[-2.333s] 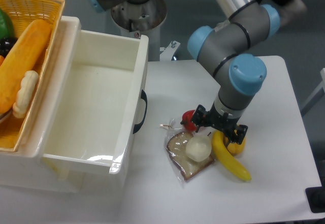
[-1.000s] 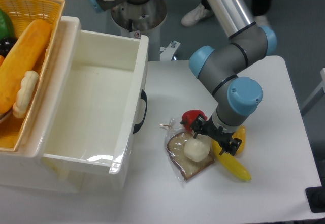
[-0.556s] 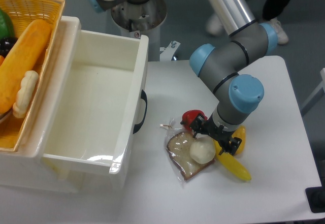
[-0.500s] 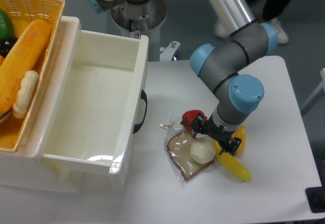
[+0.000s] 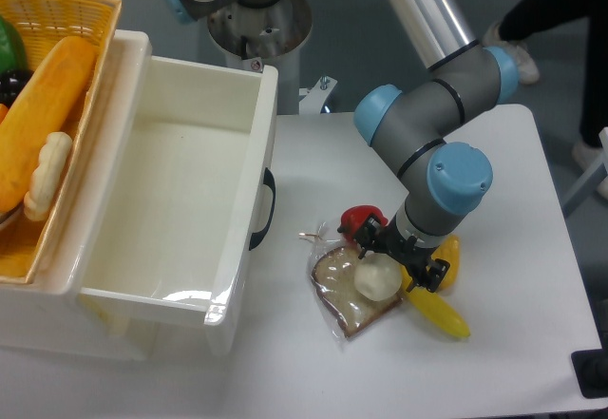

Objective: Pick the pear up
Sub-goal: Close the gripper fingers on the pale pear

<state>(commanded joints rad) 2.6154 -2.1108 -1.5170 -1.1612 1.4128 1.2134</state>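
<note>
The gripper is down over the pear, its dark fingers open above the top of the fruit; they have not pinched it. The pear sits on a bagged slice of bread, not lifted. By my reading the approach is still under way, while the grasp and the lift are not yet made.

Touching or just beside the pear are a red fruit behind it, a banana to its right, and a yellow-orange pepper largely hidden by the wrist, so the spot is crowded.

All of this rests on a white table. Left of the pear stands a white bin, and beyond it a wicker basket of food. A person's legs show on the grey floor behind the table.
</note>
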